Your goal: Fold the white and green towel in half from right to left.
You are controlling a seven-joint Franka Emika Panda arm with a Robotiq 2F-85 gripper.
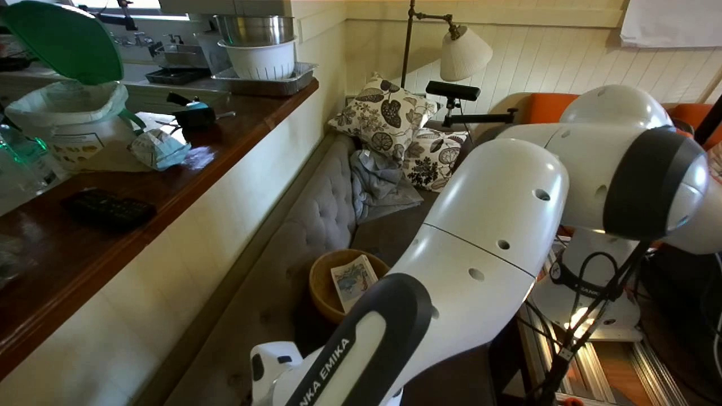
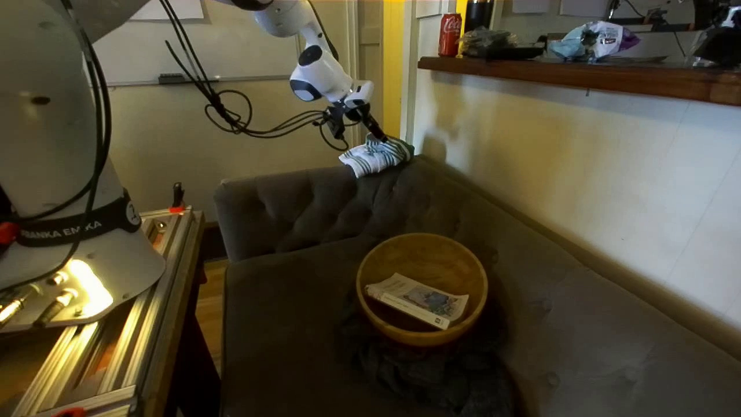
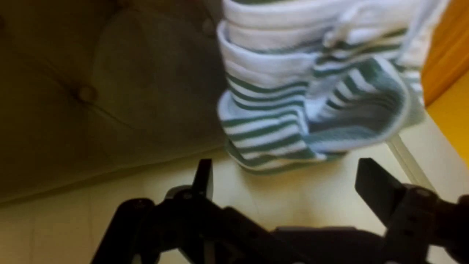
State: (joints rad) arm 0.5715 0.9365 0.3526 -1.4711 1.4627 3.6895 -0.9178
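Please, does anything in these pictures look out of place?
Yes: a white rectangular paperback book lies inside the round wooden bowl on the grey tufted sofa, which seems unusual storage. The striped white and green cloth towel atop the sofa's back also looks bunched.

A gray couch [image 2: 278, 324] runs along a cream wall [image 2: 579, 191], with a whiteboard [image 2: 255, 58] farther back. A tall lamp [image 1: 465, 53] stands by a paneled wall [image 1: 536, 62]. A window [image 1: 144, 4] is bright. The wood floor [image 2: 211, 295] is brown.

I see a book [image 2: 418, 298] in a bowl [image 2: 425, 253] on the sofa [image 2: 283, 324], pillows [image 1: 389, 115] near a lamp [image 1: 465, 54], a can [image 2: 450, 36] and bag [image 2: 596, 41] on the counter [image 2: 567, 75].
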